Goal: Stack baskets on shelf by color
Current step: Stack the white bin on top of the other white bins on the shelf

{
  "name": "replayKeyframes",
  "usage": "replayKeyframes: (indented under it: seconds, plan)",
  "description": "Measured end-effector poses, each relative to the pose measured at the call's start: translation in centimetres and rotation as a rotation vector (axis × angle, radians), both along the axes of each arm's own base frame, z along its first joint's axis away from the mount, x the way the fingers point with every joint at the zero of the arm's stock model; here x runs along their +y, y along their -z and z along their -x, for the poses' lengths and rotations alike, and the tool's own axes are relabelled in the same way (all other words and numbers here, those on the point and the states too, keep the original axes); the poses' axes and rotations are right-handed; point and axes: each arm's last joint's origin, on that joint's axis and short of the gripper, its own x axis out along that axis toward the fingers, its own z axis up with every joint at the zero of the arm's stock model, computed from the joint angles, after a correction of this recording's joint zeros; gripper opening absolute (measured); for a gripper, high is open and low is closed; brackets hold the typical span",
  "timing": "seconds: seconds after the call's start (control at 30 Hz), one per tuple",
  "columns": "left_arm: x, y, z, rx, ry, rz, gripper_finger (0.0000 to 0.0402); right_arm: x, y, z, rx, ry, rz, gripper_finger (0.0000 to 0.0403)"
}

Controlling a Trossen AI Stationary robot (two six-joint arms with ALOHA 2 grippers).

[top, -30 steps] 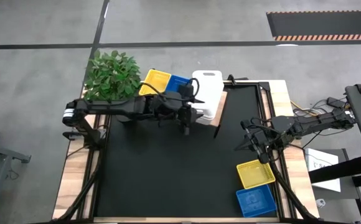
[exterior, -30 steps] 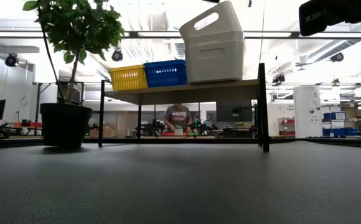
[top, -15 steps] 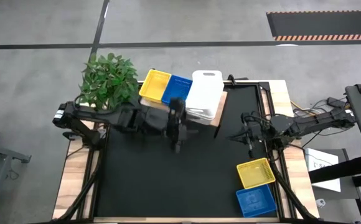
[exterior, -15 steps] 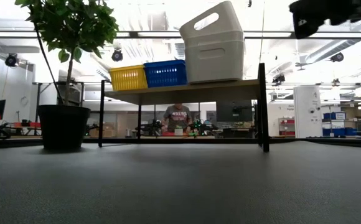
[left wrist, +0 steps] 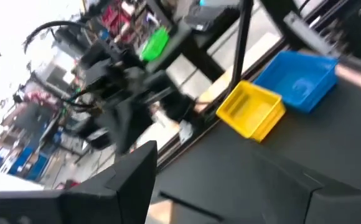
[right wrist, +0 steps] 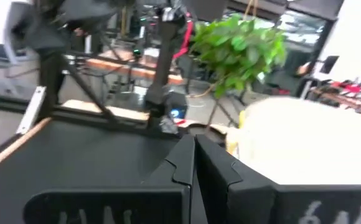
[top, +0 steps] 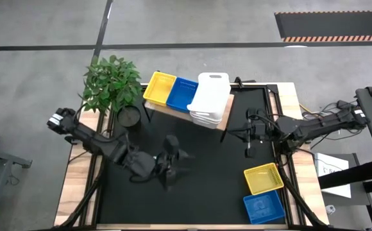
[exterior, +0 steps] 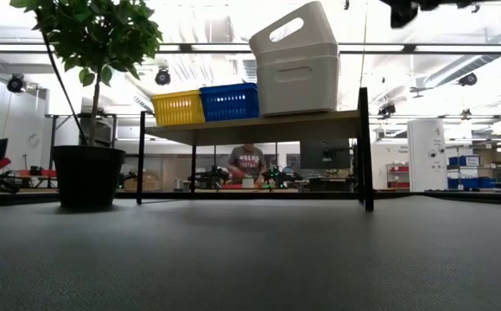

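High view shows two baskets still loose at the lower right of the frame: a yellow basket (top: 263, 178) and, touching it below, a blue basket (top: 263, 206). Both look like light, stiff, thin-walled plastic, smooth enough to slip, so a pinch over one rim wall seems the safest hold. On the shelf (top: 222, 122) at upper centre sit a yellow basket (top: 159, 86), a blue basket (top: 184, 94) and a white stack (top: 210, 98), its top basket tilted. Left gripper (top: 171, 162) hangs over bare tabletop at lower centre, jaws spread and empty, well apart from the loose pair. Right gripper (top: 248, 134) hovers at centre right between the shelf and the loose baskets, jaws closed on nothing, the yellow basket near but not beneath it.
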Motion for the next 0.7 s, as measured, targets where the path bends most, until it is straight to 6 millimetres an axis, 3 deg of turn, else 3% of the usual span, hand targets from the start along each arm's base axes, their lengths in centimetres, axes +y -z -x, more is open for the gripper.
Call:
replayKeyframes:
  seconds: [0.27,0.5,0.7]
  plan:
    - [-1.4,3.0,1.8,-0.104,0.044,0.054,0.0221,0.1,-3.2,-2.5,-0.008,0.153,0.087,0.0009]
    - [-1.1,4.5,3.3,-0.183,0.032,0.096,0.0221,-0.1,-3.6,-4.3,0.035,0.331,0.109,0.0009]
    - [-0.7,5.2,4.1,-0.220,0.034,0.119,0.0221,-0.1,-3.6,-5.0,0.056,0.368,0.116,0.0009]
